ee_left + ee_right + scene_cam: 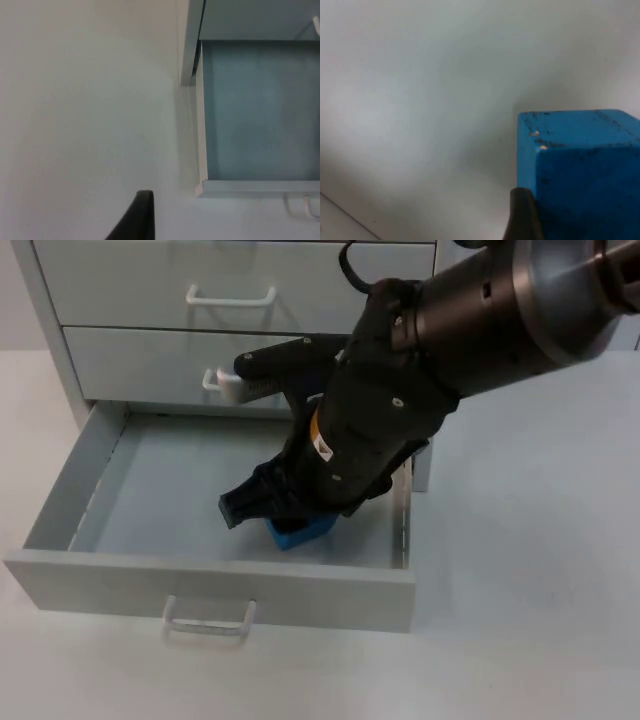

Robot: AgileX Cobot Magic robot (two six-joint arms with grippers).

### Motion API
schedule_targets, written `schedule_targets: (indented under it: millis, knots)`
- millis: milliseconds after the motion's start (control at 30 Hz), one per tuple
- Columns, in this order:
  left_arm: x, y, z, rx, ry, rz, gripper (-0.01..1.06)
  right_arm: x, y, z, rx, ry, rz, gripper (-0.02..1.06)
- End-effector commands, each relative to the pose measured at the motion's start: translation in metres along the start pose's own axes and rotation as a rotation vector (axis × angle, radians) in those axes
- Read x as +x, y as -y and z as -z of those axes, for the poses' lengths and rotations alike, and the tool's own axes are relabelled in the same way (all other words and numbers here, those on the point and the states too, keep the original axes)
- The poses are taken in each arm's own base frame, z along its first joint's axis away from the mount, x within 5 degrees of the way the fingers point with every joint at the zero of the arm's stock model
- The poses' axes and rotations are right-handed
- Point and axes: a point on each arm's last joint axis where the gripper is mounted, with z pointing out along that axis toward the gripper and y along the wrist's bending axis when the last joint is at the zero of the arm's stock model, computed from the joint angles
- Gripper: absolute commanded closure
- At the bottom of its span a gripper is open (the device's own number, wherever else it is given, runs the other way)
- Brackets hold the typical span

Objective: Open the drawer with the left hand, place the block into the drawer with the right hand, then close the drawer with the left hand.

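Observation:
The bottom drawer (210,585) of the grey cabinet is pulled fully out. My right gripper (280,518) reaches down into it near the front right and is shut on a blue block (300,532). The block sits low over the drawer floor; I cannot tell whether it touches. Up close, the scuffed blue block (580,165) has a black fingertip (520,215) pressed against its side. My left gripper (141,217) waits over the bare white table, apart from the open drawer's side wall (201,125).
The cabinet (130,290) stands at the back with two shut upper drawers and white handles (230,295). The open drawer's handle (208,620) juts toward the table's front edge. The right arm (480,310) covers the cabinet's right side. White table lies to the right.

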Motion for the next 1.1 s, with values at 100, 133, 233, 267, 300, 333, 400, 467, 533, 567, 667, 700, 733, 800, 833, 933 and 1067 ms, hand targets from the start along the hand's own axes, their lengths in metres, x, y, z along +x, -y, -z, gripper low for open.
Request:
schedule_targets:
  millis: [100, 133, 233, 267, 300, 333, 400, 467, 533, 567, 667, 700, 733, 800, 833, 933, 1067]
  knots:
    - [-0.002, 0.002, 0.001, 0.008, 0.021, 0.002, 0.0, -0.004, 0.0, 0.002, 0.001, 0.014, 0.014, 0.47]
    - [-0.002, 0.002, 0.001, 0.008, 0.021, 0.002, 0.0, -0.005, 0.0, 0.004, 0.0, 0.018, 0.013, 0.46]
    - [-0.002, 0.002, 0.001, 0.009, 0.023, 0.003, 0.0, -0.009, 0.001, 0.01, -0.005, 0.033, 0.008, 0.46]
    - [-0.002, 0.002, 0.001, 0.009, 0.023, 0.003, 0.0, -0.011, 0.001, 0.014, -0.007, 0.043, 0.006, 0.46]
    - [-0.002, 0.002, 0.001, 0.009, 0.023, 0.003, 0.0, -0.014, 0.001, 0.019, -0.01, 0.054, 0.004, 0.46]
    - [-0.002, 0.002, 0.001, 0.009, 0.023, 0.003, 0.0, -0.018, 0.002, 0.026, -0.013, 0.07, -0.002, 0.46]
    - [-0.002, 0.002, 0.001, 0.009, 0.023, 0.003, 0.0, -0.021, 0.003, 0.032, -0.01, 0.076, -0.005, 0.46]
    - [-0.002, 0.002, 0.001, 0.009, 0.023, 0.003, 0.0, -0.028, 0.004, 0.057, 0.004, 0.089, -0.013, 0.46]
    - [-0.002, 0.002, 0.001, 0.009, 0.023, 0.003, 0.0, -0.034, 0.005, 0.085, 0.022, 0.098, -0.021, 0.46]
    - [-0.002, 0.002, 0.001, 0.009, 0.023, 0.003, 0.0, -0.034, 0.005, 0.085, 0.022, 0.098, -0.021, 0.46]
    - [-0.002, 0.002, 0.001, 0.009, 0.025, 0.003, 0.0, -0.038, 0.008, 0.128, 0.059, 0.095, 0.006, 0.46]
    - [-0.002, 0.002, 0.001, 0.009, 0.025, 0.003, 0.0, -0.038, 0.006, 0.142, 0.065, 0.095, 0.027, 0.46]
    - [-0.002, 0.002, 0.001, 0.009, 0.025, 0.003, 0.0, -0.038, 0.006, 0.142, 0.065, 0.095, 0.027, 0.46]
    - [-0.002, 0.002, 0.001, 0.009, 0.025, 0.003, 0.0, -0.036, 0.003, 0.166, 0.067, 0.103, 0.052, 0.46]
    - [-0.002, 0.002, 0.001, 0.009, 0.025, 0.003, 0.0, -0.034, 0.0, 0.177, 0.056, 0.115, 0.06, 0.46]
    - [-0.002, 0.002, 0.001, 0.009, 0.025, 0.003, 0.0, -0.027, -0.002, 0.195, 0.037, 0.136, 0.071, 0.46]
    - [-0.002, 0.002, 0.002, 0.009, 0.025, 0.003, 0.0, -0.011, 0.003, 0.214, 0.014, 0.141, 0.067, 0.46]
